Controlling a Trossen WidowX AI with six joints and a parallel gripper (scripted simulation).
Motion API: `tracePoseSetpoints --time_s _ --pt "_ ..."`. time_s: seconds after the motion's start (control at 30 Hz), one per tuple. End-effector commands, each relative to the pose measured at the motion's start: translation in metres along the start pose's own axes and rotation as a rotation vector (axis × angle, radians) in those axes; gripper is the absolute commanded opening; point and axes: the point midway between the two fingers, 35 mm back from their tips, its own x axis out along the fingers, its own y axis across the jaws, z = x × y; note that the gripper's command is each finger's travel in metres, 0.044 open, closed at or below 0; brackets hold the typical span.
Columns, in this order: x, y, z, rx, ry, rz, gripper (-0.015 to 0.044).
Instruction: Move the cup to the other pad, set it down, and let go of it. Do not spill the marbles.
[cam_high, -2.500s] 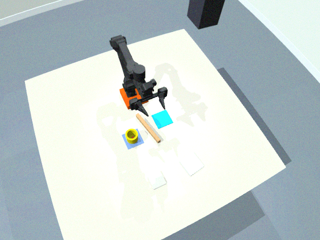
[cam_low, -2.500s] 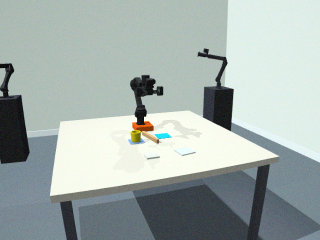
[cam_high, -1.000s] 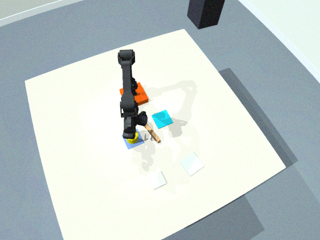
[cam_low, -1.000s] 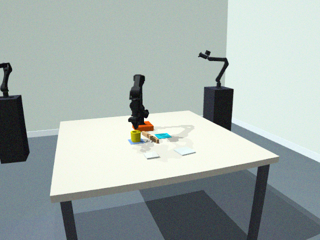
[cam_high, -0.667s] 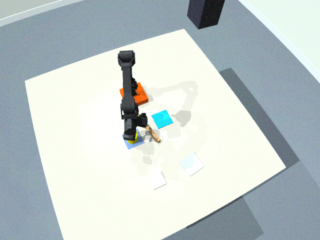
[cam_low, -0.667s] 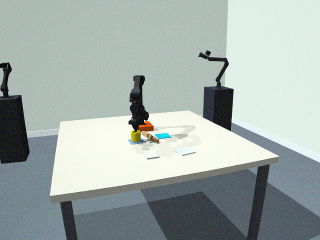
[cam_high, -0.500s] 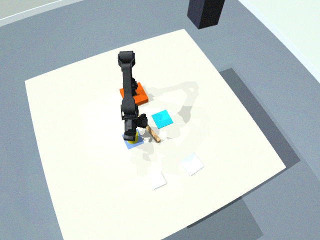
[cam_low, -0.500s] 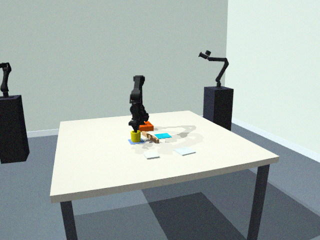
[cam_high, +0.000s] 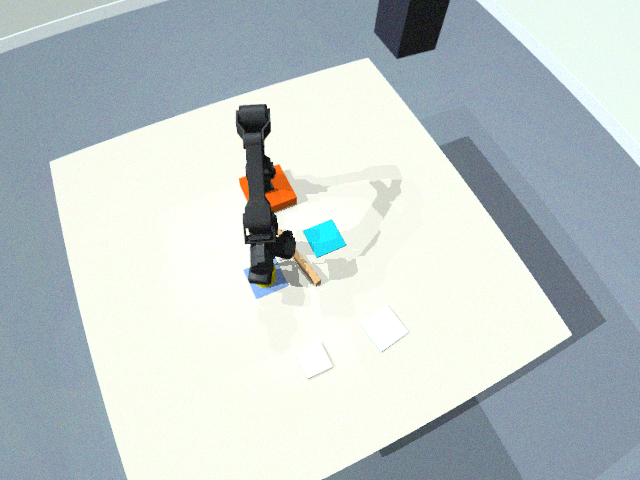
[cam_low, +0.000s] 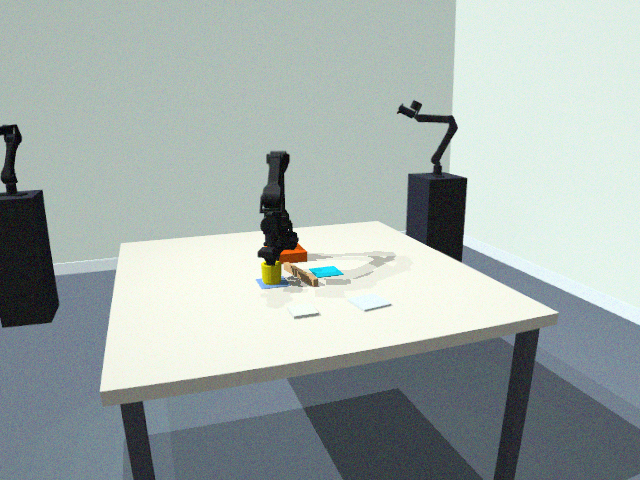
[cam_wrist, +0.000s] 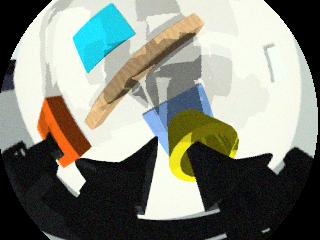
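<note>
The yellow cup (cam_high: 270, 279) (cam_low: 271, 274) (cam_wrist: 201, 120) stands on the blue pad (cam_high: 258, 292) (cam_low: 280, 284) (cam_wrist: 181, 104). The cyan pad (cam_high: 324, 238) (cam_low: 325, 271) (cam_wrist: 103, 38) lies bare on the other side of the wooden bar. My gripper (cam_low: 270, 262) (cam_wrist: 171, 139) points down at the cup's mouth, with its fingers partly open and nothing gripped. In the wrist view one fingertip overlaps the cup's mouth and the other is outside the rim. Whether they touch the cup cannot be told. No marbles can be made out; the arm and finger hide part of the cup.
A wooden bar (cam_high: 308, 268) (cam_low: 305, 275) (cam_wrist: 145, 60) stands between the two pads as a low barrier. The orange block (cam_high: 283, 195) (cam_low: 293, 254) (cam_wrist: 65, 134) is at the arm's base. Two white tiles (cam_high: 385, 328) (cam_high: 314, 360) (cam_low: 369, 302) (cam_low: 303, 310) lie nearer the table's front.
</note>
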Motion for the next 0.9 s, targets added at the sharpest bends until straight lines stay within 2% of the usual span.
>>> tracePoseSetpoints --time_s 0.0,0.07,0.87 --pt "0.0034 0.0009 -0.0005 0.003 0.004 0.006 0.0167" --pt "0.0034 0.0009 -0.0005 0.003 0.004 0.006 0.0167" --pt "0.0015 0.0005 -0.0001 0.0 0.0 0.002 0.0"
